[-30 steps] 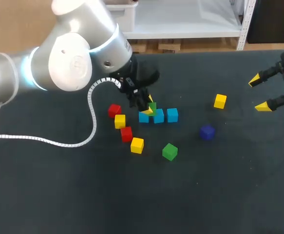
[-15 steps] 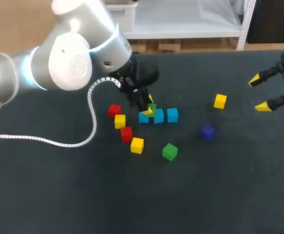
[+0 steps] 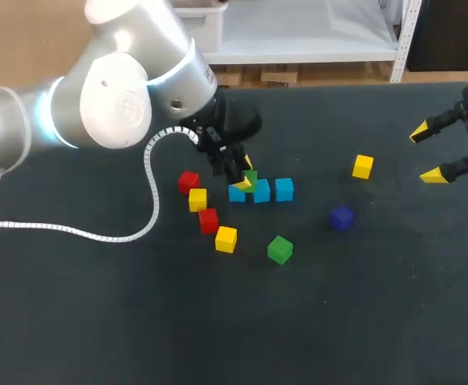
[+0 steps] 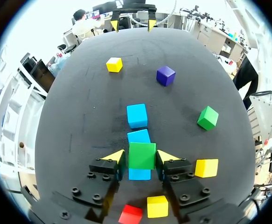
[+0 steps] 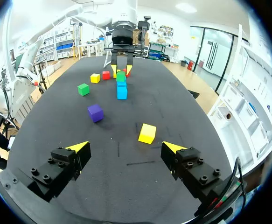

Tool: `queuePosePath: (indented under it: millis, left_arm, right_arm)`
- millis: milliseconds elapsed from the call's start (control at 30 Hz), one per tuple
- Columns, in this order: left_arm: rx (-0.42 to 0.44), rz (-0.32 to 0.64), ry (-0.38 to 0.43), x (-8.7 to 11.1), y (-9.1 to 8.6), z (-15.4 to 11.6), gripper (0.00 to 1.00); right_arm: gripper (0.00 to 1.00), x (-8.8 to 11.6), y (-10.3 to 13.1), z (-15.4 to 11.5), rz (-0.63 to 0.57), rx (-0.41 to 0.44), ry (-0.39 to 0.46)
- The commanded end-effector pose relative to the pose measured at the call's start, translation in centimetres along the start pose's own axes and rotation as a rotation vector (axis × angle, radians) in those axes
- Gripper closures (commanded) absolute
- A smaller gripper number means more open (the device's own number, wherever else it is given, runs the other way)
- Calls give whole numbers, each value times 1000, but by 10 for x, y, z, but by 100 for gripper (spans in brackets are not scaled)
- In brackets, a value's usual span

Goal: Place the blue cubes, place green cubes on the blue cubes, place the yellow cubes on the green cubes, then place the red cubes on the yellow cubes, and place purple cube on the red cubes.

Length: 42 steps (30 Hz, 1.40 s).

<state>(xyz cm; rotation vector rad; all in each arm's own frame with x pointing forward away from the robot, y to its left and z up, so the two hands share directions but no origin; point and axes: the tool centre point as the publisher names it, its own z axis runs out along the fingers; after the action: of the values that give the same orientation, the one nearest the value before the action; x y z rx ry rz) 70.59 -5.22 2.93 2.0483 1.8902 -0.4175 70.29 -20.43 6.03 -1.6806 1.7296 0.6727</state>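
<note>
Nothing moved since before: left gripper (image 4: 142, 155) stays clamped on green cube (image 4: 142, 156) atop the blue cubes (image 4: 137, 115) — seated, release pending. Right gripper (image 5: 125, 146) wide open, empty.

The left arm (image 3: 113, 88) is a bulky thing: silver-grey tube sections joined by big rounded white joint caps, with pale glowing rings at the seams between them. A white coiled cable (image 3: 155, 200) hangs off it and runs up to a black wrist block. The left tool (image 4: 138, 158) is matt black, two blocky finger mounts dotted with small round screw heads, each ending in a bright yellow wedge. The right tool (image 5: 125, 147) is built the same way, with angular black housings, screws sunk into their upper faces, and pointed yellow tips (image 5: 78, 146) at the ends.
</note>
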Motion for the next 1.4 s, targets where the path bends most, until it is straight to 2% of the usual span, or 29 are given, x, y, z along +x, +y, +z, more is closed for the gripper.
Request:
queuePosePath:
  millis: [33, 1000, 1033, 1133, 1267, 1400]
  left_arm:
    - [6, 2, 1, -1, 4, 2, 58]
    - [9, 1, 5, -4, 7, 2, 53]
    - [11, 6, 6, -4, 6, 2, 46]
    - [15, 12, 3, -6, 4, 1, 2]
    - [12, 14, -10, -6, 0, -7, 0]
    - [-11, 19, -60, -3, -5, -19, 0]
  right_arm:
    - [0, 0, 1, 0, 0, 2, 0]
    - [0, 0, 1, 0, 0, 2, 0]
    - [0, 0, 1, 0, 0, 2, 0]
    - [0, 0, 1, 0, 0, 2, 0]
    - [0, 0, 1, 0, 0, 2, 0]
    - [0, 0, 1, 0, 0, 2, 0]
